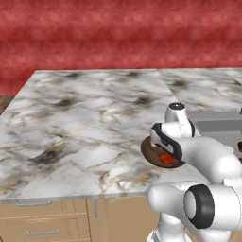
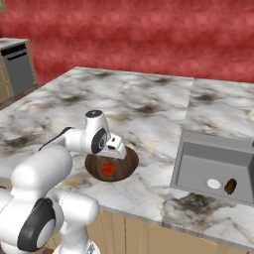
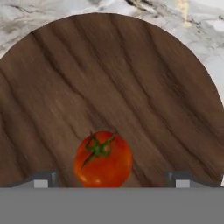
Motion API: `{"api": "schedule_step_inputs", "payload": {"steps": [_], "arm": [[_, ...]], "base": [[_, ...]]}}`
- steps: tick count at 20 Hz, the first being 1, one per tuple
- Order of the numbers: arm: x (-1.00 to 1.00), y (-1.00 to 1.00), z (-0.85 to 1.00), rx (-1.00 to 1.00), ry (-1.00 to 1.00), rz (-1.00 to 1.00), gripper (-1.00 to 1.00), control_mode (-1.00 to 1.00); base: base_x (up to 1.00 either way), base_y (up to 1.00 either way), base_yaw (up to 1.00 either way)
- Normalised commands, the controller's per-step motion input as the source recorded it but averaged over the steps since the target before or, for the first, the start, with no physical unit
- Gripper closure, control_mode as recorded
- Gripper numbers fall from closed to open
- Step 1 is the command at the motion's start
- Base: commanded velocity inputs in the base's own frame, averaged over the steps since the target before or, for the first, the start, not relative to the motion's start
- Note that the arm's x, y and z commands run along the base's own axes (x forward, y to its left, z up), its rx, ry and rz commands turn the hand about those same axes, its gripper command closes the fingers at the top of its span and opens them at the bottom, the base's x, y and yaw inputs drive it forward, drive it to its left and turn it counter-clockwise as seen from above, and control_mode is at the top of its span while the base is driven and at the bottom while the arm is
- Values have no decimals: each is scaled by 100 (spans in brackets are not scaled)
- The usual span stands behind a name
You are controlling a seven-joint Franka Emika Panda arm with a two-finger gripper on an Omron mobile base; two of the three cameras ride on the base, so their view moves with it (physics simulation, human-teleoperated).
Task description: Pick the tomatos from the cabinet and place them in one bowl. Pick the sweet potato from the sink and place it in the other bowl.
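Note:
A red tomato [image 3: 103,158] with a green stem lies in the dark brown wooden bowl [image 3: 109,65] on the marble counter. My gripper [image 3: 111,178] hangs just above the bowl, open, its fingertips [image 3: 41,179] standing wide on either side of the tomato without touching it. From the base the same tomato [image 2: 107,170] shows in the bowl [image 2: 126,161] under the gripper [image 2: 115,149]; from the left, the hand covers part of the bowl [image 1: 147,152] and the tomato [image 1: 166,158]. A brown sweet potato [image 2: 230,186] lies in the grey sink [image 2: 198,163]. The cabinet and the other bowl are out of view.
The marble counter [image 1: 85,123] stretches wide to the left and behind the bowl. The sink [image 1: 215,125] is recessed to the right, with a round drain [image 2: 213,183]. Tan drawers [image 1: 42,222] run under the counter's front edge. A grey appliance [image 2: 17,64] stands far left.

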Motion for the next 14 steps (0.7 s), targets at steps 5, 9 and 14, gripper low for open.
{"api": "schedule_step_inputs", "payload": {"steps": [5,9,14], "arm": [[-40,0,30,0,-2,-6,-100,-100],[-86,6,2,3,-2,-20,-100,-100],[-67,0,54,4,-5,-10,-100,-100]], "base": [[0,0,0],[0,0,0],[0,0,0]]}}
